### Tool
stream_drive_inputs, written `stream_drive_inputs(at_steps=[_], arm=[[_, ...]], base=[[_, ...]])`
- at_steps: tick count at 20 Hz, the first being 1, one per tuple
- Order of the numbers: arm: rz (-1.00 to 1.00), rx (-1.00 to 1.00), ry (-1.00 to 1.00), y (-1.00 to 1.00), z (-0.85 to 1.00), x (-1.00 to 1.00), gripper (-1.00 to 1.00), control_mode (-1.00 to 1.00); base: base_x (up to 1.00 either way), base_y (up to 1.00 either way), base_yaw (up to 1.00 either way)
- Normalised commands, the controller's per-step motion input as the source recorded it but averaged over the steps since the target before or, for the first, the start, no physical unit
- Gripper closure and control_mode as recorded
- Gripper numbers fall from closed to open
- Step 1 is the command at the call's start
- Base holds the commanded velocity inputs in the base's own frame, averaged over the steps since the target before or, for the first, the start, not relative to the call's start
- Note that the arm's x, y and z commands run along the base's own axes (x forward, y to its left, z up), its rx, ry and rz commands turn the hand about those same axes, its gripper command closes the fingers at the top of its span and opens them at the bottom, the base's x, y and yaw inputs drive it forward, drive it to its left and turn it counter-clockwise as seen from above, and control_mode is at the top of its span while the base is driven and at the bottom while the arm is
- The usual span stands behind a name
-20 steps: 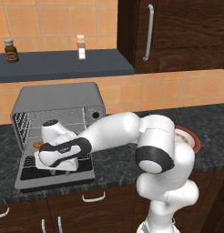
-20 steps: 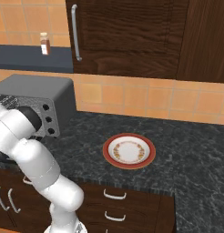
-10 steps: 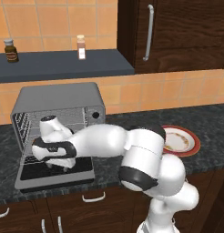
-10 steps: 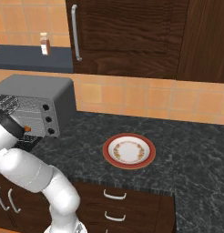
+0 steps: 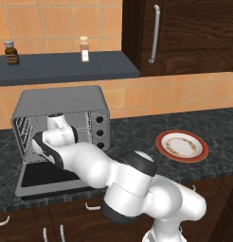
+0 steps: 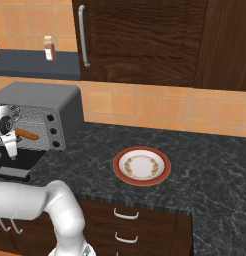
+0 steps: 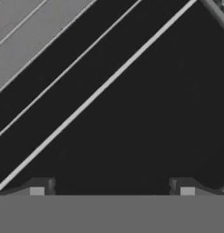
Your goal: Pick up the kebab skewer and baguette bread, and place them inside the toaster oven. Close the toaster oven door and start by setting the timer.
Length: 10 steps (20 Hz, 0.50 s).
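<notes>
1. While the arm is reaching into the open toaster oven [image 5: 66, 98], the gripper [image 7: 112, 188] is finishing a release: its jaws, narrower a second ago, are now standing wide apart with nothing between them.
2. The baguette bread [image 6: 26, 134] is lying on the wire rack inside the oven, just beside the hand and free of the fingers, so this item is probably delivered.
3. The kebab skewer is not lying on the plate [image 6: 141, 179], and I cannot tell whether it is already in the oven, since the arm is blocking the cavity.
4. The toaster oven door [image 5: 41, 182] is still hanging open and flat, so the arm is likely facing a withdrawal next, then lifting the door shut and turning the timer among the knobs [image 5: 100, 133].
</notes>
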Motion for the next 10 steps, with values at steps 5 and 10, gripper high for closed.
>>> stream_drive_inputs(at_steps=[5,10], arm=[[-0.18,0.0,-0.06,-0.13,-0.01,0.31,-1.0,-1.0],[-0.18,0.0,-0.02,0.0,0.0,0.43,-1.0,-1.0]], base=[[0.0,0.0,0.0],[0.0,0.0,0.0]])
